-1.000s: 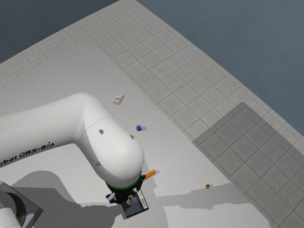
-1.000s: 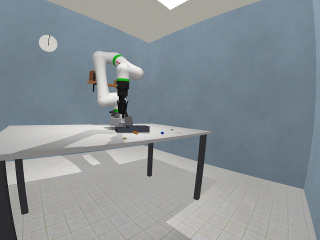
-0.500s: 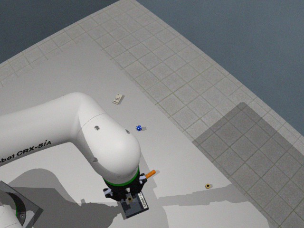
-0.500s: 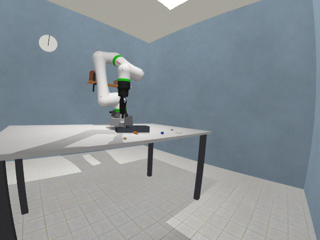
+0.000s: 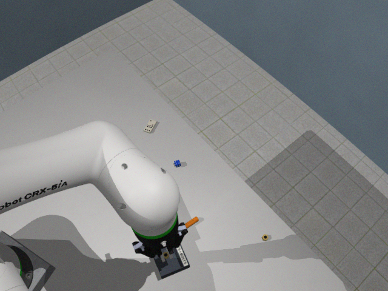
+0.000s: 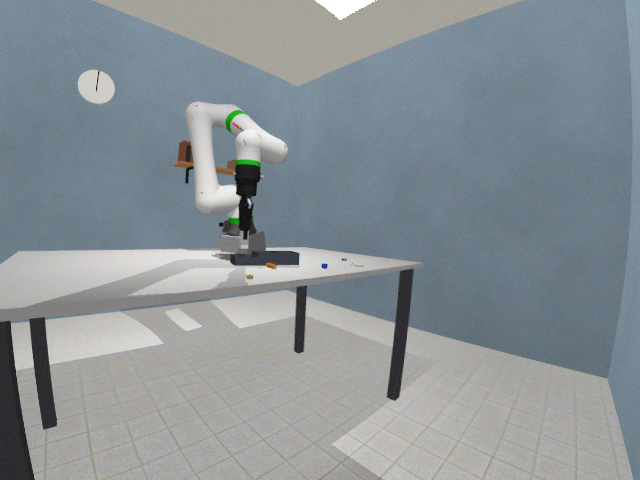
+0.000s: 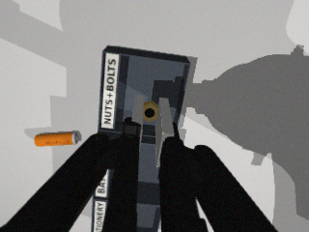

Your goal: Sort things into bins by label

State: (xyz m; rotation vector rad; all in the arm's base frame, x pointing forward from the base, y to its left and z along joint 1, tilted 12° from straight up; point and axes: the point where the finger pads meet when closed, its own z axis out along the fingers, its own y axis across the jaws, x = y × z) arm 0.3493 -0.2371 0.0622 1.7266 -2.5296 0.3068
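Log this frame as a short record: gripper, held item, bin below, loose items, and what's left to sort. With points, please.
gripper: shut on a brass nut point(image 5: 165, 254) point(image 7: 150, 111)
position: gripper point(image 5: 167, 253) point(image 7: 149, 110) above the NUTS+BOLTS bin point(image 5: 160, 276) point(image 7: 185, 72)
loose on table: a second brass nut point(image 5: 265, 237) point(image 6: 249, 276), orange cylinder point(image 5: 191, 222) point(image 6: 271, 265) point(image 7: 54, 139), blue die point(image 5: 177, 163) point(image 6: 324, 266), domino point(image 5: 150, 126) point(image 6: 357, 265)
left to sort: both nuts into NUTS+BOLTS; the cylinder looks like a battery, so probably BATTERIES
likely to stay: die and domino, fitting none of the readable labels

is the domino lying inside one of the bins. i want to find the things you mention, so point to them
No, the domino point(image 5: 150, 126) point(image 6: 357, 265) lies on the bare table top point(image 5: 103, 90) point(image 6: 170, 258), well away from the nuts+bolts bin point(image 5: 175, 270) point(image 7: 145, 52).
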